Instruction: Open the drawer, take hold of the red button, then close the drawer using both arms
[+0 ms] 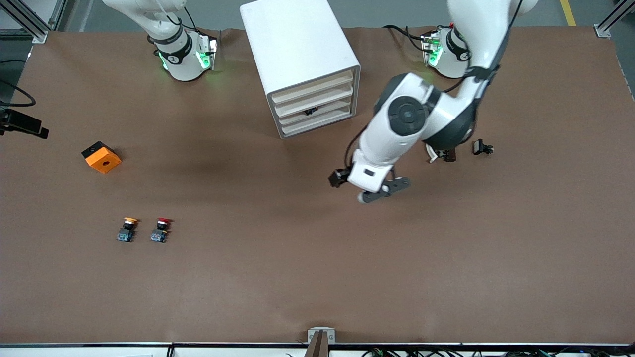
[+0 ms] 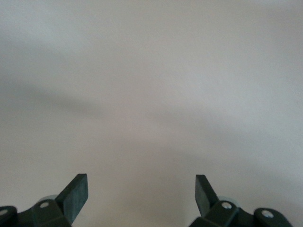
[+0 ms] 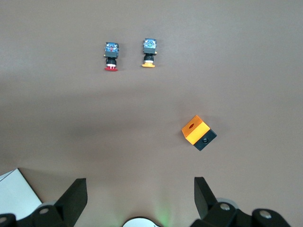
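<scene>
Front view, risk ahead: left end effector (image 1: 384,191) and right end effector (image 3: 140,196) both gaping empty, drawer (image 1: 314,114) shut, red-capped button (image 1: 160,230) beside yellow-capped twin (image 1: 127,230), easily mistaken.

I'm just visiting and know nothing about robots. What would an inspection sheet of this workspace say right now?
Surface: brown table, bare around the items.
Job's things: white cabinet with all three drawers shut; red-capped button lying on the table, nearer the front camera, toward the right arm's end.
Clutter: yellow-capped button beside the red one; orange cube; two small dark parts toward the left arm's end.
Grippers: left tool open, over bare table in front of the cabinet; right tool open, high over the table, waiting.
Cables: black leads at both arm bases.
Surroundings: metal frame posts at the corners.
</scene>
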Controlling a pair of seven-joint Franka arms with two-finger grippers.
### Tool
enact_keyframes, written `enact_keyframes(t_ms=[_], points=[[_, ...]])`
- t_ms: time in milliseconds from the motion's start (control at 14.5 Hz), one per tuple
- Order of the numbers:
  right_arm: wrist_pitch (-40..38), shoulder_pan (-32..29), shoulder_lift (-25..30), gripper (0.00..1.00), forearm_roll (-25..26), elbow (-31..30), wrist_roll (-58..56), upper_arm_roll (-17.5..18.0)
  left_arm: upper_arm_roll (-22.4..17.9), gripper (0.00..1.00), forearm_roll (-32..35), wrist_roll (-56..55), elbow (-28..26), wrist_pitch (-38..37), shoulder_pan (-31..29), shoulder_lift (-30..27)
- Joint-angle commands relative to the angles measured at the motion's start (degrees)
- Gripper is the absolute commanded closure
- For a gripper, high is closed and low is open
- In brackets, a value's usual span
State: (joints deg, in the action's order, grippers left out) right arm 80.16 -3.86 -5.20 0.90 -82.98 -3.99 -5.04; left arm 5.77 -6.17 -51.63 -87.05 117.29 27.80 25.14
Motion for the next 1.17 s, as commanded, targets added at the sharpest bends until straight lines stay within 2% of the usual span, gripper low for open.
enact_keyframes(t_ms=[0,207,552,897,1103], points=[[-0.45,-0.18,1.5,0.0,-0.99,0.09,-0.05,-0.06,0.47,0.0,3.09,6.17,-1.01,-4.07,-4.23,-4.3],[-0.79,-3.78,1.24,0.0,-3.35,0.27,-0.58,0.2,0.65,0.0,3.09,14.95,-1.1,-10.38,-10.2,-9.13],[-1.33,-0.36,4.92,0.0,-2.84,-1.92,-0.23,0.21,0.74,0.0,3.01,31.3,-1.89,-19.98,-19.34,-14.14],[1.84,-0.45,8.88,0.0,-2.75,-6.5,-0.41,0.12,1.18,0.0,2.75,42.64,-7.33,-20.25,-27.16,-20.02],[1.84,-0.71,10.37,0.0,-2.66,-8.16,-0.41,-0.23,1.09,0.0,2.57,46.8,-8.05,-20.25,-30.08,-22.06]])
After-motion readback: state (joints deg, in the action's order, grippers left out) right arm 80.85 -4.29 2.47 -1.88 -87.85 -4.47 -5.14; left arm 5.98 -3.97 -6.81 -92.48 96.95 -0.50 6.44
